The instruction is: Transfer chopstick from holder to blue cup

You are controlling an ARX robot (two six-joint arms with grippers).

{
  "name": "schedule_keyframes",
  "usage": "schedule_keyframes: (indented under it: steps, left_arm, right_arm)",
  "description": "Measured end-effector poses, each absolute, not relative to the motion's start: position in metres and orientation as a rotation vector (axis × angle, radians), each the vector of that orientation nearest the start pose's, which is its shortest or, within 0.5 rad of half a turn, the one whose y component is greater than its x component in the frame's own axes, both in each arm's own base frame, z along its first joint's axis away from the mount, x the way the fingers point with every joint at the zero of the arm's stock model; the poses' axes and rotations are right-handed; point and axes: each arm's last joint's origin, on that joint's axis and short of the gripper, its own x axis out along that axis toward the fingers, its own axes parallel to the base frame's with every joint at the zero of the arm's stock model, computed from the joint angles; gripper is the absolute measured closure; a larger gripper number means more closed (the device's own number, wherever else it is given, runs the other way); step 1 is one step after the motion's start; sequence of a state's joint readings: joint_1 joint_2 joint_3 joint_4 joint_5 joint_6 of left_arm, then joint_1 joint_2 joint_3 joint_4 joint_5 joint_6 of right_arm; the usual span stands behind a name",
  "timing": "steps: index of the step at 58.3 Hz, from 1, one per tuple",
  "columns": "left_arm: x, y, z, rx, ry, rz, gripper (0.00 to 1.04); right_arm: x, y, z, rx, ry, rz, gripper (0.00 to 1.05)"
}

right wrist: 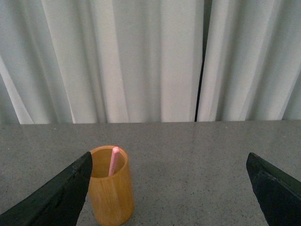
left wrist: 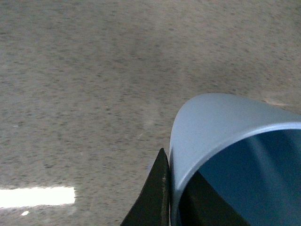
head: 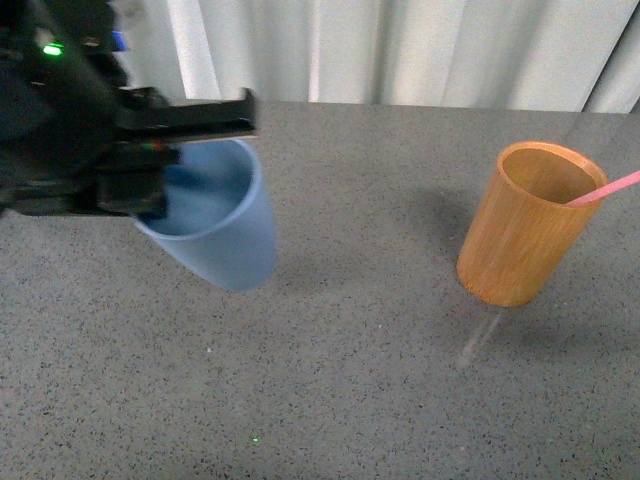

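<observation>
My left gripper pinches the rim of the blue cup, one finger inside and one outside. My right gripper is wide open, with the holder ahead, nearer one finger. The chopstick stands in it, leaning a little, so the right arm is closer.

The left arm was a bulky matt black housing, blurred, with a small green light near its top, a blue patch beside that and a red-orange glint lower down. Its finger was long, flat, black and square-tipped; close up it showed as a black wedge with a thin pale edge. The right gripper had two plain matt black fingers, broad at the base and tapering to blunt tips.
</observation>
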State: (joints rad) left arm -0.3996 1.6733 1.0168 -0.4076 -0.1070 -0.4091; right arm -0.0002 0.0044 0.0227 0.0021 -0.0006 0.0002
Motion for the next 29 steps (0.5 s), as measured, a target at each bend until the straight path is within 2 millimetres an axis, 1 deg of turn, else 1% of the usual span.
schedule_keyframes:
  steps: [6,12,19,24,29]
  left_arm:
    - [0.303,-0.153,0.171,-0.093,1.085,-0.081,1.01]
    - [0.307,-0.174,0.158,-0.079,1.109,-0.074,1.01]
    - [0.308,-0.186,0.143,-0.057,1.130,-0.055,1.01]
    - [0.308,-0.191,0.135,-0.049,1.146,-0.044,1.01]
    - [0.309,-0.193,0.132,-0.055,1.144,-0.031,1.01]
  right_arm:
    - [0.097,0.000,0.171,0.000,-0.020,0.000,0.10]
    - [0.097,0.000,0.171,0.000,-0.020,0.000,0.10]
    - [0.097,0.000,0.171,0.000,-0.020,0.000,0.10]
    - [0.097,0.000,0.171,0.000,-0.020,0.000,0.10]
    - [0.097,0.000,0.171,0.000,-0.020,0.000,0.10]
